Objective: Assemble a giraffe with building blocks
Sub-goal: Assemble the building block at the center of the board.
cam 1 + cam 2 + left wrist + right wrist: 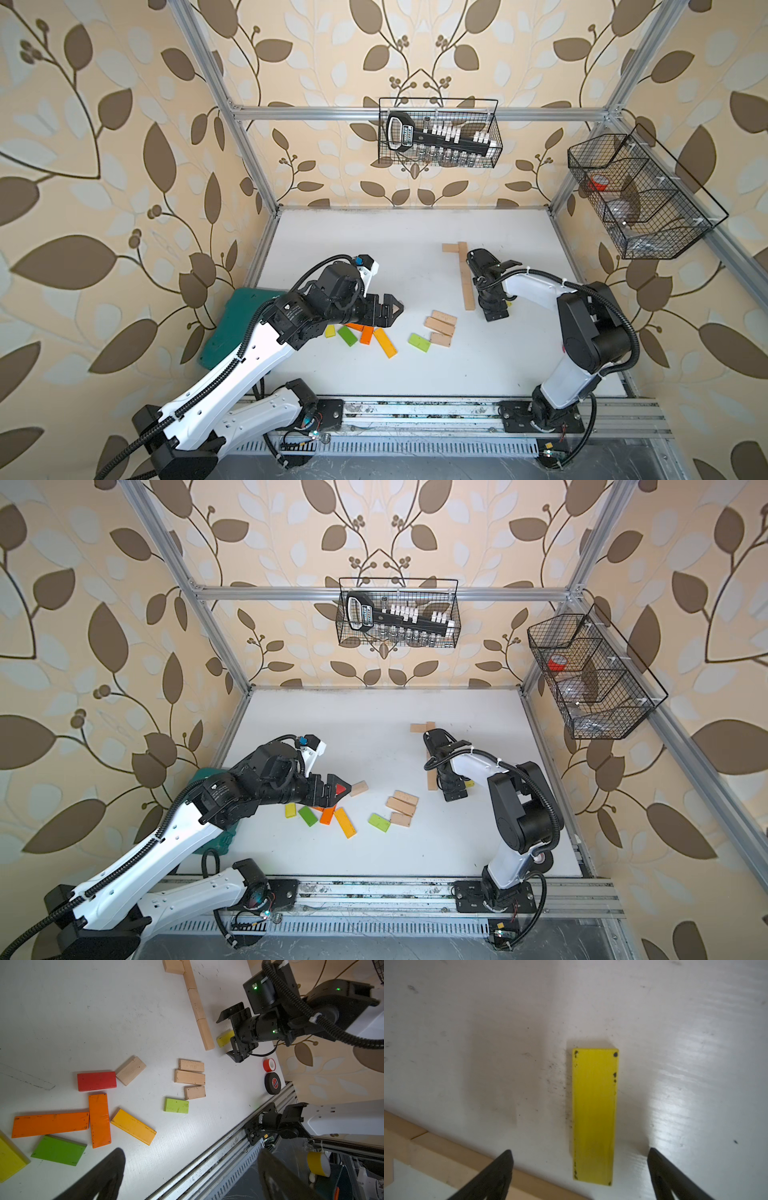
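Observation:
A line of pale wood building blocks [466, 282] lies on the white table [374, 249], with a short pale block [449, 248] set across its far end. Beside that line my right gripper [579, 1153] points down, open. A yellow block [593, 1115] lies flat between its fingers, touching neither. My left gripper [191, 1153] hovers open and empty over loose blocks: red [96, 1081], two orange [99, 1120], amber [133, 1126], green [59, 1150], light green [176, 1105] and a cluster of three pale ones [190, 1077]. In a top view it sits at mid-left [392, 309].
A dark green case [232, 324] lies at the table's left edge under my left arm. Red tape [269, 1065] and black tape [272, 1083] sit near the front right corner. Wire baskets [440, 133] [636, 199] hang on the walls. A metal rail [415, 409] runs along the front.

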`<state>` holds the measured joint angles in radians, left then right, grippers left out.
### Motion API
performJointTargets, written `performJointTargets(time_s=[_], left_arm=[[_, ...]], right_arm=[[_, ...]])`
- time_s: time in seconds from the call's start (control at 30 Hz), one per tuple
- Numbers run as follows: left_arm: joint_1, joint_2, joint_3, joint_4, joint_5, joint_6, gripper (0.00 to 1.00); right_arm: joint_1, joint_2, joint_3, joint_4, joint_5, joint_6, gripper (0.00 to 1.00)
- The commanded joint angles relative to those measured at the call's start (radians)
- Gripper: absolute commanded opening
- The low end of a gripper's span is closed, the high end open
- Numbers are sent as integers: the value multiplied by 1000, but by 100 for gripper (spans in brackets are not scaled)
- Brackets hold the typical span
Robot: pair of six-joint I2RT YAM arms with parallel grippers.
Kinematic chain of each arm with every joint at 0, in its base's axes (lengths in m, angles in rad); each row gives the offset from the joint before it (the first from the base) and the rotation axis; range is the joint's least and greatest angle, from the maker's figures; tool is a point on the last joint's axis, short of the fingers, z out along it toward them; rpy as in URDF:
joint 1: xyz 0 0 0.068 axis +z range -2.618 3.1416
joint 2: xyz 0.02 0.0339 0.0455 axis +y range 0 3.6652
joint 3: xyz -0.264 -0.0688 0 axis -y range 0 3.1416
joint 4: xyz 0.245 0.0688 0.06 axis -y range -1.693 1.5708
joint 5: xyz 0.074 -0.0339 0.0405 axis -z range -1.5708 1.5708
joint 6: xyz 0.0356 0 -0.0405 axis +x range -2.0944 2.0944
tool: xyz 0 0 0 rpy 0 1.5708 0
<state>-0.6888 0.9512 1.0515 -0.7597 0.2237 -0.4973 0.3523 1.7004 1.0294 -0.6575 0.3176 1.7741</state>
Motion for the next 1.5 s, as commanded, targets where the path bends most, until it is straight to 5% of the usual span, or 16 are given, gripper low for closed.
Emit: performJointTargets(time_s=[0.0, 0.23, 0.53, 0.9, 1.47], left_arm=[[-7, -11, 35, -7, -23, 20, 99], [-8, 10, 36, 9, -18, 20, 99], [-8, 90, 50, 40, -19, 27, 99], [-7, 133, 53, 46, -17, 42, 99], [-6, 135, 56, 40, -24, 59, 99]], right_arm=[[1, -93, -10, -36, -13, 138, 99], [-49, -268, -29, -32, 75, -134, 99], [-182, -234, -21, 88, -17, -504, 99], [-272, -229, -174, 164, -174, -380, 81], [-308, -111, -154, 165, -180, -384, 70]])
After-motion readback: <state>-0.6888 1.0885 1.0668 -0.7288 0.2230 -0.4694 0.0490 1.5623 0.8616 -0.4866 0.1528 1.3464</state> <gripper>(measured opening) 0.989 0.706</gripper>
